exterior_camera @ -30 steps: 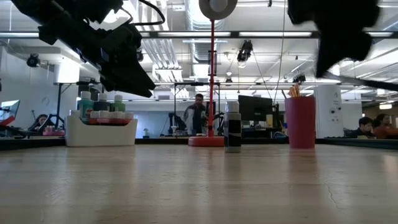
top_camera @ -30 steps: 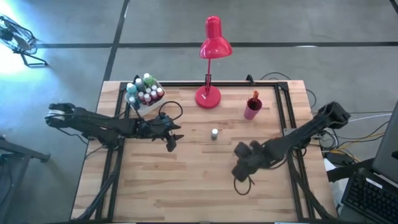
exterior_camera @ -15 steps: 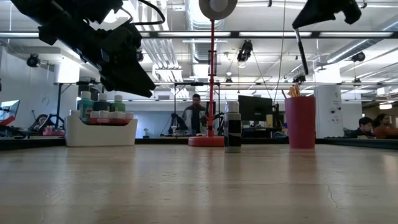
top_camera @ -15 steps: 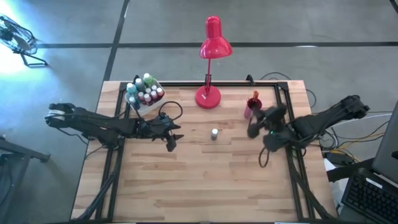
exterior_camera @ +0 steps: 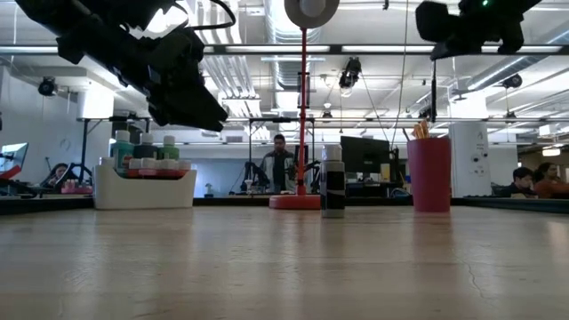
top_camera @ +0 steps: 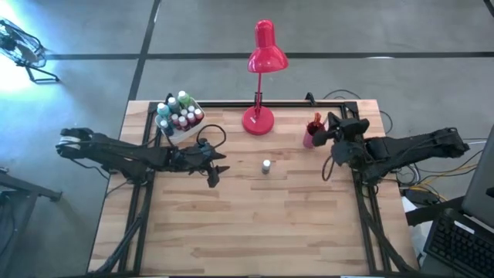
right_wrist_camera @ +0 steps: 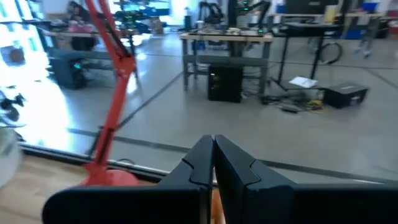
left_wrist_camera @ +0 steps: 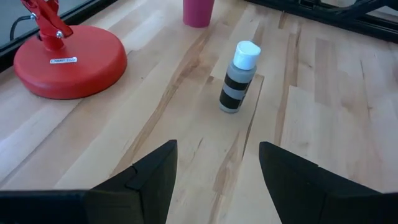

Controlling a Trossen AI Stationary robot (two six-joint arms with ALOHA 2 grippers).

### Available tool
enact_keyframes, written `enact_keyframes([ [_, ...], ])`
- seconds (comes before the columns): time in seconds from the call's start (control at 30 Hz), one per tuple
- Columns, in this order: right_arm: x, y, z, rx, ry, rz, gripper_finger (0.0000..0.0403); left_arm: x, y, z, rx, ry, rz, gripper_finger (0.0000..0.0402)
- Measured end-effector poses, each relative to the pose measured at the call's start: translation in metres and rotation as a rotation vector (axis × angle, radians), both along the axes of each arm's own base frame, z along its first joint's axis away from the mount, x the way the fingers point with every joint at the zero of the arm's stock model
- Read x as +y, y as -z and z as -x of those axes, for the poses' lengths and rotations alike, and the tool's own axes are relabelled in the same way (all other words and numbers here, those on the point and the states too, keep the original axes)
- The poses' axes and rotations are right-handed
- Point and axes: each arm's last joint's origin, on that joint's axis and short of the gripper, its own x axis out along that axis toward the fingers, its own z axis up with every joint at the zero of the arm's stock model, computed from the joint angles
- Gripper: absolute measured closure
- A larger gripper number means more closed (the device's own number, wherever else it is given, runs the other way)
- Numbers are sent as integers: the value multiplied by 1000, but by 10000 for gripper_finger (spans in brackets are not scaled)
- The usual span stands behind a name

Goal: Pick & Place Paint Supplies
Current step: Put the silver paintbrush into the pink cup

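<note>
The left pincer (top_camera: 211, 176) hangs open and empty in the air well to the left of the lone paint bottle (top_camera: 265, 165) on the desk (top_camera: 255, 224), the right pincer (top_camera: 330, 128) shut above the pink cup (top_camera: 312, 136); most bottles already fill the white tray (top_camera: 179, 116), so I judge only this one remains.

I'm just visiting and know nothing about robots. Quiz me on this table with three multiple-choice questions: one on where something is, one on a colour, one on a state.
1. Where does the lone paint bottle stand?
A. in the white tray
B. on bare wood mid-table
C. inside the pink cup

2. What colour is the desk lamp?
A. red
B. green
C. white

3. How are the right gripper fingers?
A. wide open
B. shut on a bottle
C. shut, holding nothing

Answers: 1 B, the high view shows it alone, apart from the white tray and the pink cup. 2 A, shade and base are both red. 3 C, the right wrist view shows the fingers pressed together, nothing between.
</note>
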Motion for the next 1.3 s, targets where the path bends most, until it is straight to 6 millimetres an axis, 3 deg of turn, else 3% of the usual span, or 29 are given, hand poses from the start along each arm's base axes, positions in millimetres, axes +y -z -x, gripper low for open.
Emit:
enact_keyframes([
  [0.3,-24,8,-9,83,57,-13,395,0,-1,-1,-3,19,-35,170],
  [0.7,-47,38,-22,115,5,-39,395,0,-3,-2,-19,34,-69,170],
  [1.0,-50,68,-16,176,-28,-85,395,1,-4,-2,-15,42,-90,170],
  [1.3,-50,84,-14,194,-39,-111,395,1,-4,-2,-21,40,-90,170],
])
